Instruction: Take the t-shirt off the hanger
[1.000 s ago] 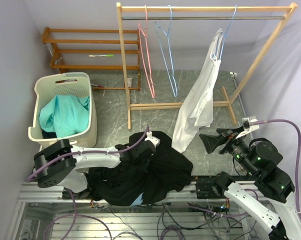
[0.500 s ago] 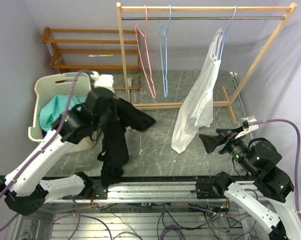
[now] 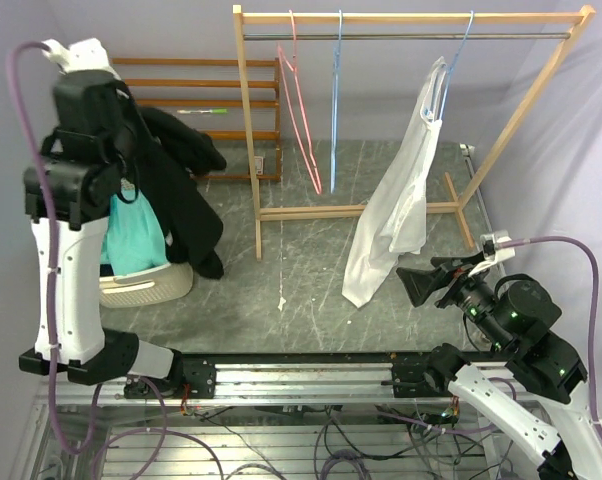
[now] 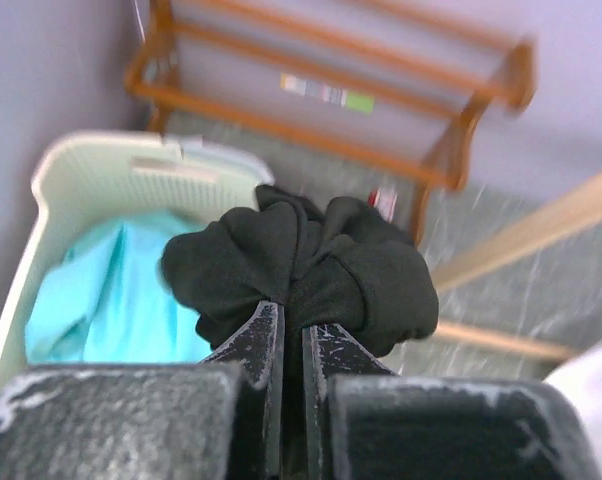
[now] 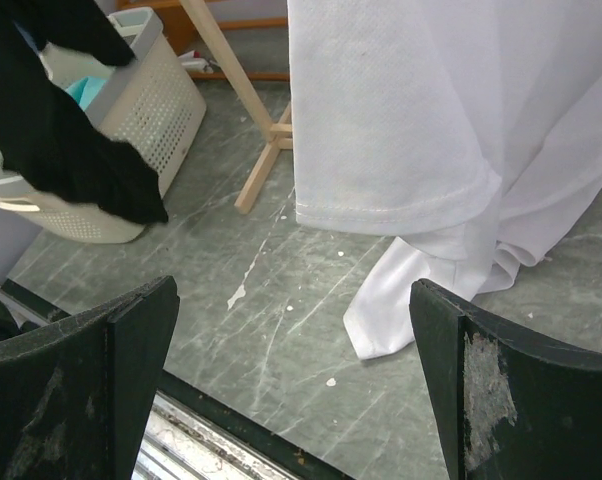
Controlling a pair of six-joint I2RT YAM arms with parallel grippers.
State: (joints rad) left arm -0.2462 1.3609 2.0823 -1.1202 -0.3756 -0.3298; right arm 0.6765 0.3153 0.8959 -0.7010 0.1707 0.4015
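Evidently the left claw is clamped on the bunched black t-shirt, held high by the laundry basket, presumably for a drop; the right claw gapes empty near the white t-shirt on its blue hanger.

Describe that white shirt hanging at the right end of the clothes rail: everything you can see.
The white t-shirt is thin, finely knitted fabric, plain, with a stitched hem. It hangs lopsided from a light blue hanger on the metal rail, bunched at the top and draping slantwise down to the left. Its lowest corner lies crumpled on the grey floor.
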